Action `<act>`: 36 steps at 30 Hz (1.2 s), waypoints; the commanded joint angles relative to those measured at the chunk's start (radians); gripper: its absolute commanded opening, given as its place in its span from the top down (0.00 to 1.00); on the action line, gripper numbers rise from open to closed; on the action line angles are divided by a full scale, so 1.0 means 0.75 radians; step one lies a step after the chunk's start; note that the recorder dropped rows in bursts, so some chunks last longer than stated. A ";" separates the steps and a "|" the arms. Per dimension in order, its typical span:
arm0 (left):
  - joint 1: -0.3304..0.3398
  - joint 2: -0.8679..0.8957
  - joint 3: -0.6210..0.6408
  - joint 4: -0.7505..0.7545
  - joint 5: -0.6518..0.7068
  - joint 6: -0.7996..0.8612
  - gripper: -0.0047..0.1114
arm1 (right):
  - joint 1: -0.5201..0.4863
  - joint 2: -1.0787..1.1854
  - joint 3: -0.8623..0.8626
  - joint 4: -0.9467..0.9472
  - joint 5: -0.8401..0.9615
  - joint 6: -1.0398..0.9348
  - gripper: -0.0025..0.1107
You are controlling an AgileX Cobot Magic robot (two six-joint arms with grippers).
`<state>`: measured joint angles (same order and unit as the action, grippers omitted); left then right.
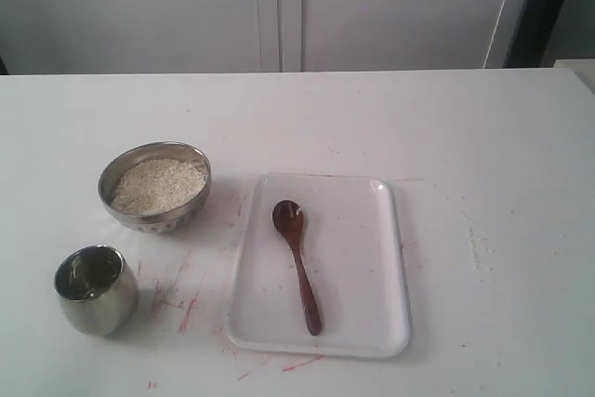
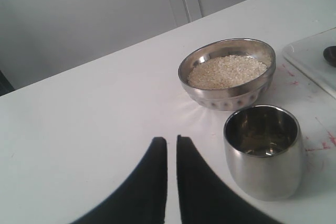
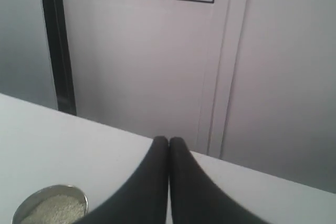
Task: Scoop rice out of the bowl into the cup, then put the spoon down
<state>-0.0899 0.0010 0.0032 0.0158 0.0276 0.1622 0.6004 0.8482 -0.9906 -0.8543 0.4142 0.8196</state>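
Spoon (image 1: 299, 271) lies flat on the tray (image 1: 363, 267), free of both arms. By my reading the job stands at its first step, the pickup not yet begun. The bowl (image 1: 153, 220), well filled with rice (image 1: 158, 185), sits on the table (image 1: 483, 155) just beside the tray at the end where the spoon's head points. The cup (image 1: 96, 290) stands on the same side, nearer the handle end and farther from the tray, and I can make out no grains in it.

My left pincer (image 2: 171, 140) hangs on the far side of the cup from the tray, fingers drawn to a thin slit and holding nothing. My right pincer (image 3: 168, 140) is pressed closed and empty. How it stands to the tray I cannot tell.

Next, I judge, one pincer must open, come down low over the tray and close on the handle. It is slim and flat against the tray, so there is little to catch.
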 commanded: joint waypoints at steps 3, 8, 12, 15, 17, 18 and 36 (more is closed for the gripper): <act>-0.004 -0.001 -0.004 -0.009 -0.008 -0.002 0.84 | -0.005 -0.272 0.021 0.036 0.134 -0.016 0.98; -0.004 -0.001 -0.004 -0.009 -0.008 -0.002 0.84 | -0.005 -0.492 0.108 0.079 0.142 -0.091 0.98; -0.004 -0.001 -0.004 -0.009 -0.008 -0.002 0.84 | -0.005 -0.654 0.190 0.177 0.250 -0.285 0.98; -0.004 -0.001 -0.004 -0.009 -0.008 -0.002 0.84 | -0.005 -0.744 0.235 0.259 0.356 -0.430 0.98; -0.004 -0.001 -0.004 -0.009 -0.008 -0.002 0.84 | -0.005 -0.795 0.263 0.294 0.415 -0.471 0.98; -0.004 -0.001 -0.004 -0.009 -0.008 -0.002 0.84 | -0.005 -0.821 0.277 0.314 0.437 -0.487 0.98; -0.004 -0.001 -0.004 -0.009 -0.008 -0.002 0.84 | -0.005 -1.131 0.470 0.661 0.411 -0.495 0.98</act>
<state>-0.0899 0.0010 0.0032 0.0158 0.0276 0.1622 0.6004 0.0031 -0.6472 -0.3923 0.7373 0.4610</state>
